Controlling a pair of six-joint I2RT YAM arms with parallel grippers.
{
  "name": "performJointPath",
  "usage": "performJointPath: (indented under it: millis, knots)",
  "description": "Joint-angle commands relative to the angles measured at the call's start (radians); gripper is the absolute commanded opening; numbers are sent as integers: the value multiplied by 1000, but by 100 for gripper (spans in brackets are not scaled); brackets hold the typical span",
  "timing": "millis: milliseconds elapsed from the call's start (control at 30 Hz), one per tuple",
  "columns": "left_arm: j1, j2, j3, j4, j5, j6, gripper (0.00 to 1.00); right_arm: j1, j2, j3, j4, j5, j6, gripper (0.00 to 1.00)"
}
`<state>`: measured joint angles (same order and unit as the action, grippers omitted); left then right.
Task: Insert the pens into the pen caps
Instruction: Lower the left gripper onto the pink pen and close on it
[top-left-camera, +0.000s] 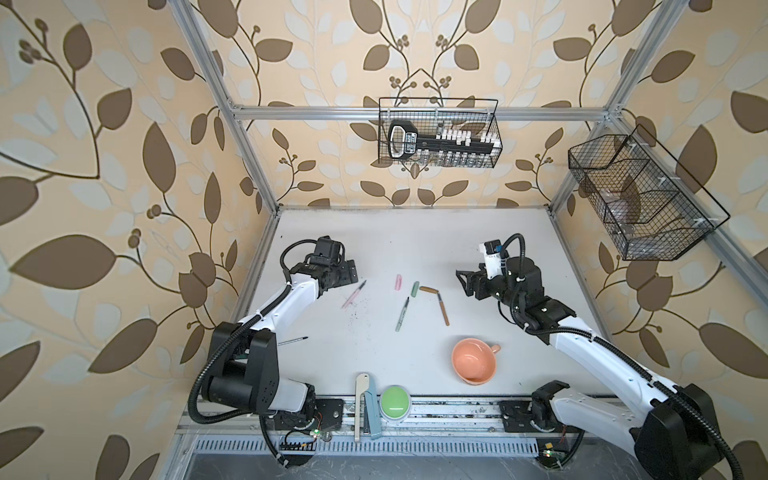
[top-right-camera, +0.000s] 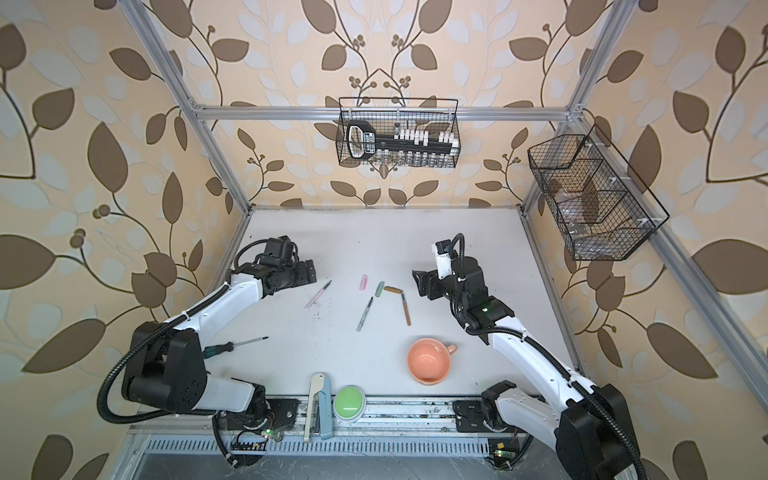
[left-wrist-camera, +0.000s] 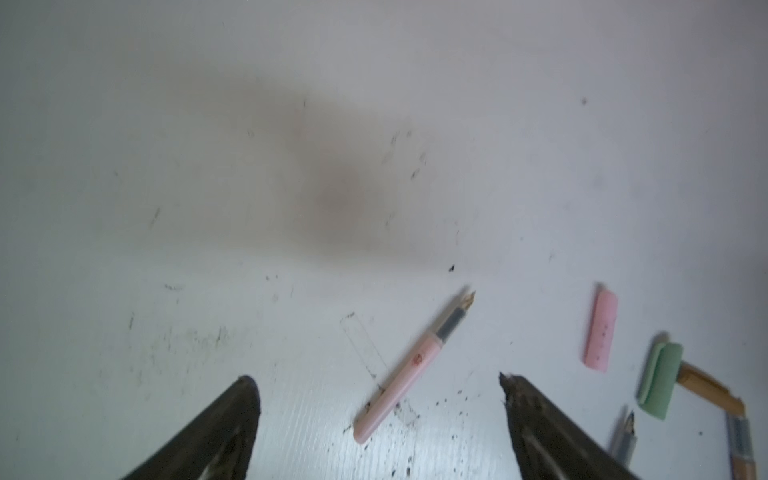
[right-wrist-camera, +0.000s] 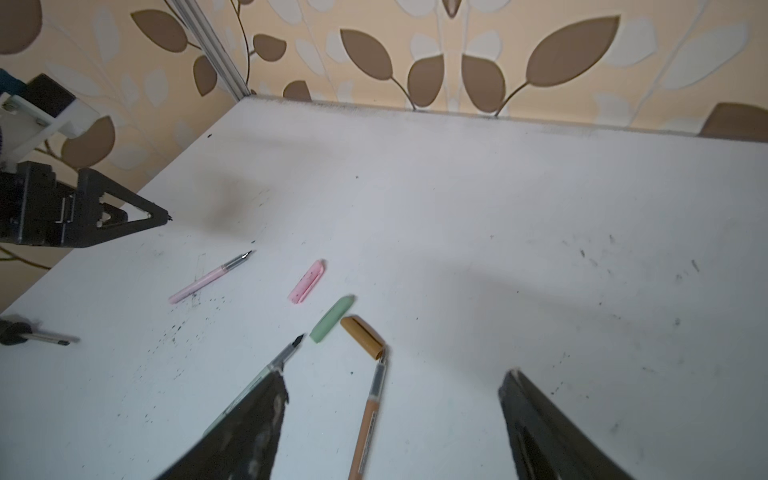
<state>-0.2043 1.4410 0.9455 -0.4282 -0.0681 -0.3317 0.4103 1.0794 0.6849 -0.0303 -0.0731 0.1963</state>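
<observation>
Left of and beyond the peach mug (top-left-camera: 473, 359), our left gripper (top-left-camera: 352, 271) hovers near the pink pen (top-left-camera: 353, 294), jaws spread, empty. Beyond the mug lie the pink cap (top-left-camera: 398, 282), green cap (top-left-camera: 414, 288), grey-green pen (top-left-camera: 402, 313), brown cap (top-left-camera: 427, 289) and brown pen (top-left-camera: 443, 309). Our right gripper (top-left-camera: 463, 282), beyond the mug, is spread, empty. We judge a slim pen could roll from an off-centre pinch, knocking crowded caps.

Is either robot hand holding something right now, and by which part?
Nothing is held. The left hand and the right hand both hang open above the table, with the pens and caps lying loose on it.
</observation>
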Motion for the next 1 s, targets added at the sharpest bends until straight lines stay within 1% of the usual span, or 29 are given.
performJointPath:
  millis: [0, 67, 133, 200, 300, 367, 433, 567, 800, 867, 967]
  knots:
    - [-57, 78, 64, -123, 25, 56, 91, 29, -18, -42, -43, -18, 58, 82]
    - [-86, 128, 95, -167, -24, 70, 91, 40, -17, -72, -8, -19, 92, 82]
    - [-88, 170, 118, -199, -19, 85, 90, 46, -13, -95, 20, -31, 124, 82]
    - [-88, 208, 142, -227, 1, 99, 89, 55, -12, -112, 37, -16, 149, 81]
    - [-89, 224, 153, -238, 9, 111, 87, 65, -12, -120, 37, 2, 161, 80]
    - [-88, 228, 151, -245, -35, 114, 88, 72, -15, -120, 31, 7, 161, 80]
    - [-89, 242, 162, -258, -46, 120, 88, 77, -20, -121, 30, 16, 164, 80]
    - [-89, 273, 171, -249, 34, 123, 88, 82, -23, -118, 30, 25, 164, 81]
    - [-88, 304, 174, -259, 55, 113, 86, 84, -15, -119, 27, 32, 167, 82]
    - [-89, 324, 183, -264, 54, 120, 84, 85, -9, -117, 28, 31, 169, 82]
    - [-89, 358, 200, -276, 54, 123, 77, 89, -2, -115, 31, 25, 167, 82]
